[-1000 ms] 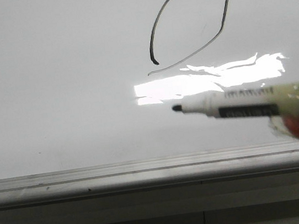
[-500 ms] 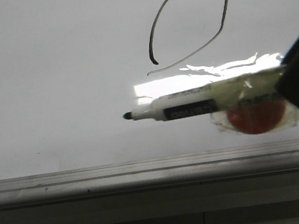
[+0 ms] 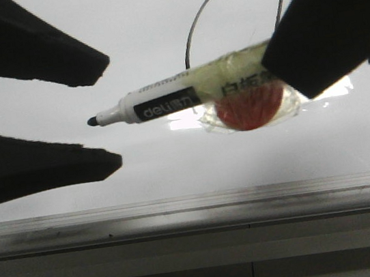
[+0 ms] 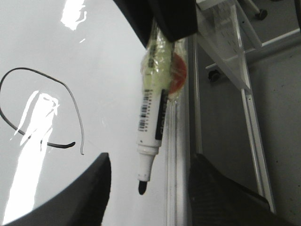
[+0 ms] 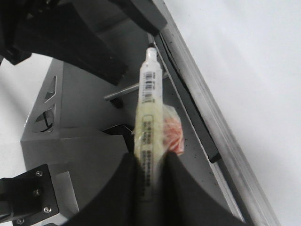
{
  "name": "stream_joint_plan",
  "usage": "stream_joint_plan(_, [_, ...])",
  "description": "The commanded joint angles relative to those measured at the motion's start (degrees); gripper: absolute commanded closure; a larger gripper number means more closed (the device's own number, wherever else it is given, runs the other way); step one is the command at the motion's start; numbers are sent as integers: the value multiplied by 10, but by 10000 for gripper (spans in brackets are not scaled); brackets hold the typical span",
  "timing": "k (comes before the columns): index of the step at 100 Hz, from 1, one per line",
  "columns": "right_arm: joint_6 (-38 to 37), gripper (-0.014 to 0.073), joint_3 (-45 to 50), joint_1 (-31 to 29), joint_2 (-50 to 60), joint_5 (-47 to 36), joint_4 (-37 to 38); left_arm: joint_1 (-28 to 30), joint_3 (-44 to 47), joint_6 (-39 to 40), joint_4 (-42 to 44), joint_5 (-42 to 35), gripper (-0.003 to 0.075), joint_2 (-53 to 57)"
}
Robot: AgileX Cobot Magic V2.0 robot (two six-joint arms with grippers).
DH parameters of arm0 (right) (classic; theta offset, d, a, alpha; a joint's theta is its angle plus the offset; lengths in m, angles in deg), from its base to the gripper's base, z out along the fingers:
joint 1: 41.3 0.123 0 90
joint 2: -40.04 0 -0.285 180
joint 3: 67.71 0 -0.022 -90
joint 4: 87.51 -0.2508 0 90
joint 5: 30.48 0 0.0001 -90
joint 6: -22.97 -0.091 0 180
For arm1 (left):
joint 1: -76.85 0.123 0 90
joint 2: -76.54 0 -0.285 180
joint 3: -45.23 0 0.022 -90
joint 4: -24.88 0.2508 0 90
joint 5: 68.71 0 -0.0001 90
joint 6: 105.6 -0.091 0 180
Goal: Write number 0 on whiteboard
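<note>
The thin black slanted oval number 0 (image 3: 234, 21) was drawn on the glossy grey-white whiteboard (image 3: 54, 191). My right hand (image 5: 150, 162) gripped the white taped marker (image 3: 166, 100); my left hand (image 3: 109, 111) gaped, ready to receive it.

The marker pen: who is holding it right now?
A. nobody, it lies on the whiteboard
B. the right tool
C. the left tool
B: the right tool is clamped on the taped barrel of the marker pen, while the left tool is open with the tip between its fingers.
</note>
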Motion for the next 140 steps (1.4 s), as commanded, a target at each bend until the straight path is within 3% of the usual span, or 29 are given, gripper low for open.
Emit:
stream_joint_plan(1, [4,640,-21,0,6,-15,-19,1,-28,3,16,-53,375,-10])
stream_joint_plan(35, [33,640,-21,28,6,-39,-40,-1,-35,3,81,-86,427,-20])
stream_joint_plan(57, [33,640,-21,45,5,-76,-24,-1,-35,3,82,-88,429,-20])
stream_joint_plan(79, [33,640,-21,44,-11,-83,-10,-1,-35,3,84,-88,495,-20])
stream_joint_plan(99, [33,640,-21,44,-35,-82,-10,-1,-35,3,84,-89,505,-20])
stream_joint_plan(106, [33,640,-21,44,-35,-82,-10,-1,-35,3,84,-88,551,-20])
stream_joint_plan(122, [33,640,-22,44,-23,-81,-10,-1,-35,3,84,-83,739,-20])
stream_joint_plan(140, [33,640,-22,44,-21,-73,-10,-1,-35,3,84,-83,740,-20])
